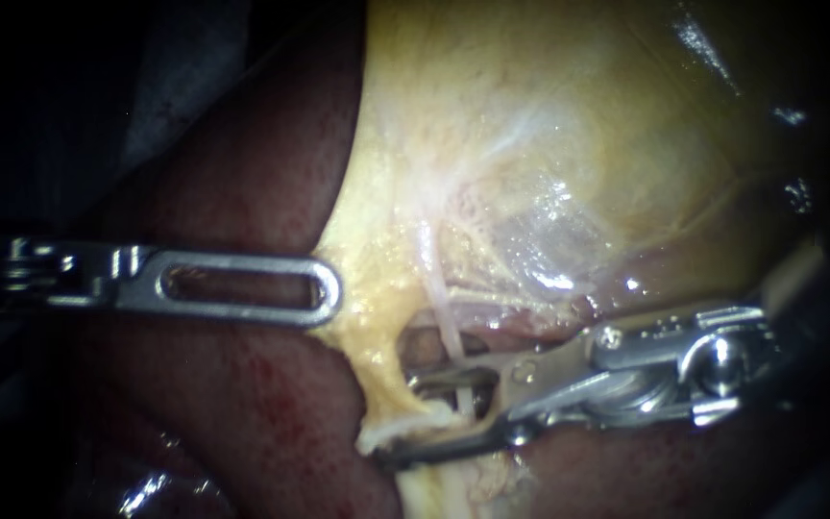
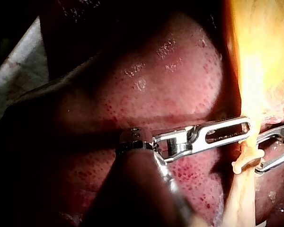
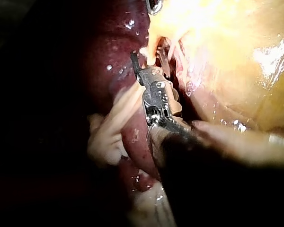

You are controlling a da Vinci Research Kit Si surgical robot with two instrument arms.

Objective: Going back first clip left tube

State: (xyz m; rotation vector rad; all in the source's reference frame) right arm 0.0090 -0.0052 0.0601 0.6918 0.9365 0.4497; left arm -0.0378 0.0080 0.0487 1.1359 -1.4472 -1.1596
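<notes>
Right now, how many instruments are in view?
2. The left instrument reaches the edge of the yellow tissue; the right instrument has its jaws open, with the yellow left tube between them. None seems hidden.

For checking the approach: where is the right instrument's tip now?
Endoscope view, lower middle: the right instrument has open jaws straddling the yellow left tube, below the gallbladder.
</notes>
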